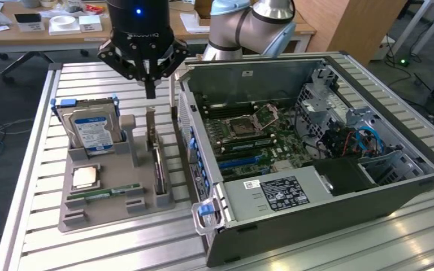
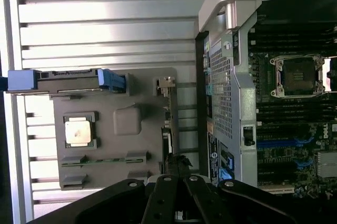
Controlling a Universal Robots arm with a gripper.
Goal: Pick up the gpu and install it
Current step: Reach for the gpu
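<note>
The arm's black gripper (image 1: pixel 150 94) hangs pointing straight down over the ribbed aluminium desk (image 1: pixel 89 79), its two fingers (image 1: pixel 150 84) pressed together and holding nothing. Just beneath their tips is the thin, flat, dark gpu (image 1: pixel 155 155), which stands on its long edge in a slot of the grey moulded plastic holder (image 1: pixel 138 206); there is a small gap between fingers and card. In the wrist view the gpu (image 2: pixel 169 129) appears edge-on as a slim dark strip along the holder's (image 2: pixel 121 129) side nearest the open grey metal computer case (image 2: pixel 231 77). Also in the holder are a boxy silver hard drive with a blue-and-white label (image 1: pixel 92 131), upright at the end far from the gpu, a square silvery processor chip (image 1: pixel 86 176) lying flat, and a small green memory stick (image 1: pixel 100 193) beside it. The computer case (image 1: pixel 383 186) lies on its side at the exterior view's right, just beside the holder, with its green motherboard (image 1: pixel 251 135) exposed.
</note>
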